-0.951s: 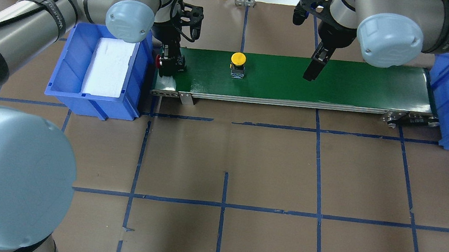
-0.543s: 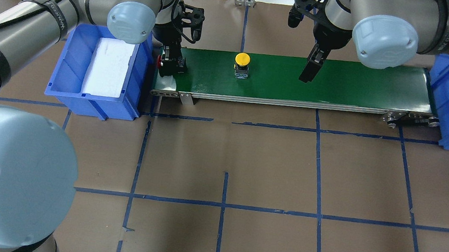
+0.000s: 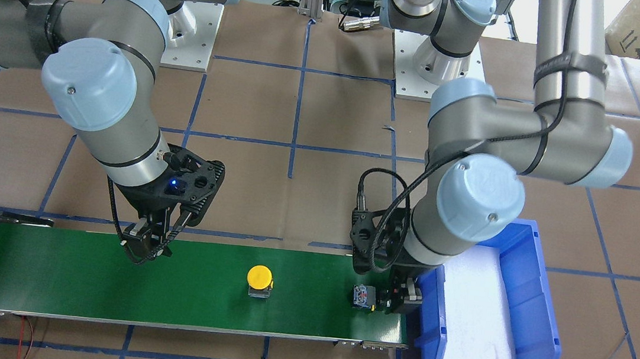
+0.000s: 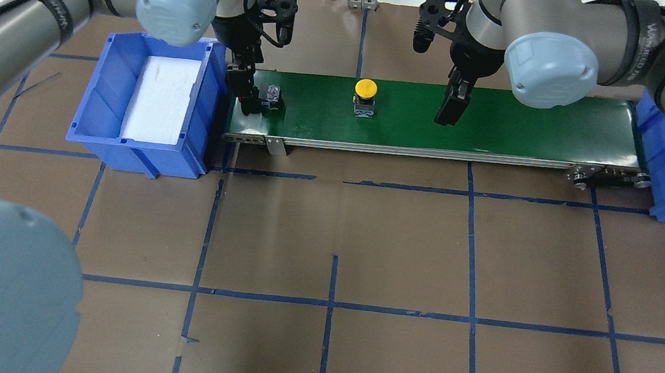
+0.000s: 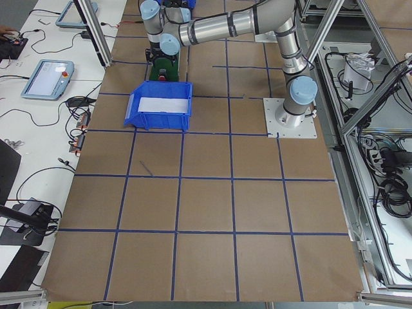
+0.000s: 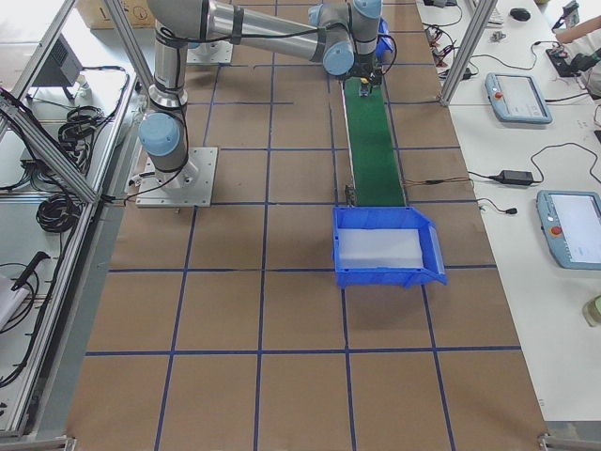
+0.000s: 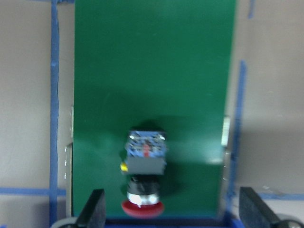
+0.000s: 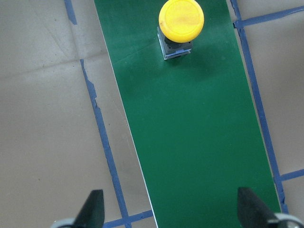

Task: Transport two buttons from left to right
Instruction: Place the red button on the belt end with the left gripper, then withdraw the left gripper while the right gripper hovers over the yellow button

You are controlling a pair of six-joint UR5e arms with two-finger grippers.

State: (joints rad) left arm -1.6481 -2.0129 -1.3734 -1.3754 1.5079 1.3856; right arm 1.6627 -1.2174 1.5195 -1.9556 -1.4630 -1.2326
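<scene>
Red button (image 7: 145, 164) on its side at the left end of the green belt (image 4: 510, 127), below the wide-open jaws of the left gripper (image 7: 171, 213), untouched. Yellow button (image 8: 181, 19) upright at mid-belt, near the right gripper (image 8: 171, 209), jaws likewise open and empty.

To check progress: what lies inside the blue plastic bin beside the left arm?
Only a white foam pad shows in the bin; the left arm covers one corner.

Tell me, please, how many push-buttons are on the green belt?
2. The yellow button stands upright near the middle of the belt; the red button lies on its side at its left end, below the left gripper. None appears hidden.
</scene>
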